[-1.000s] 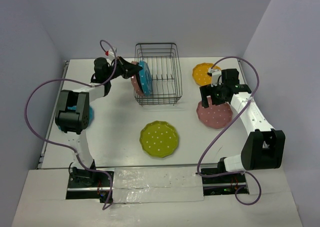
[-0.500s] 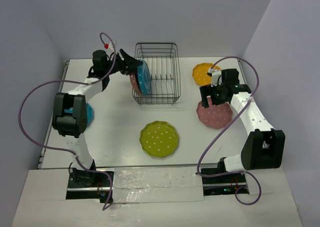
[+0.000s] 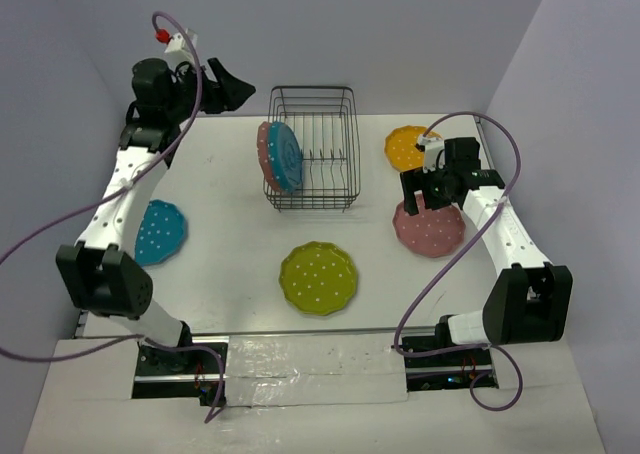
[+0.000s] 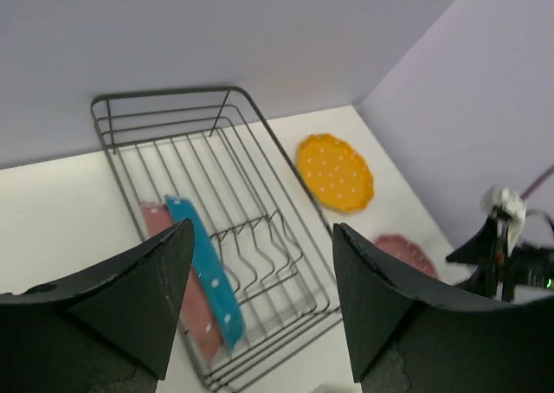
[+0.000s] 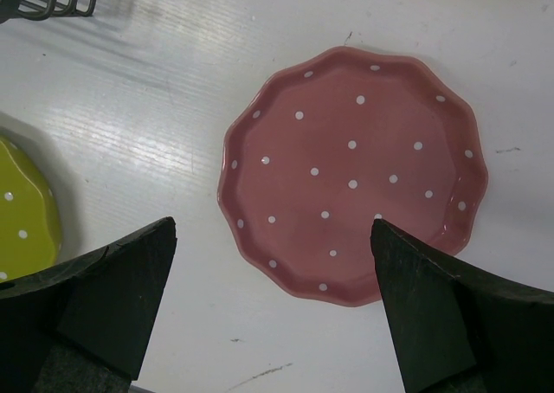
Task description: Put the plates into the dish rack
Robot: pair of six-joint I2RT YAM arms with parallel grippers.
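The left hand [image 3: 234,86] hangs high over the far-left corner of the desk [image 3: 232,236], its fingers spread wide with nothing between them. In its wrist view the hand [image 4: 262,233] looks down on the dish rack [image 4: 164,93]. At the rack's left end a teal plate [image 3: 286,156] and a pink plate [image 3: 265,160] stand on edge side by side, touching and tilted a little. The rest of the rack's prongs are bare. The right hand [image 3: 417,196] hovers low over a second pink plate [image 5: 351,172] lying flat on the right of the desk. Its fingers are also apart and grip nothing. Beyond that plate, near the far-right corner, lies the orange-yellow plate [image 3: 410,148]. The yellow-green plate [image 3: 318,278] lies flat in front of the rack, and another teal plate [image 3: 160,231] lies flat on the left side of the desk.
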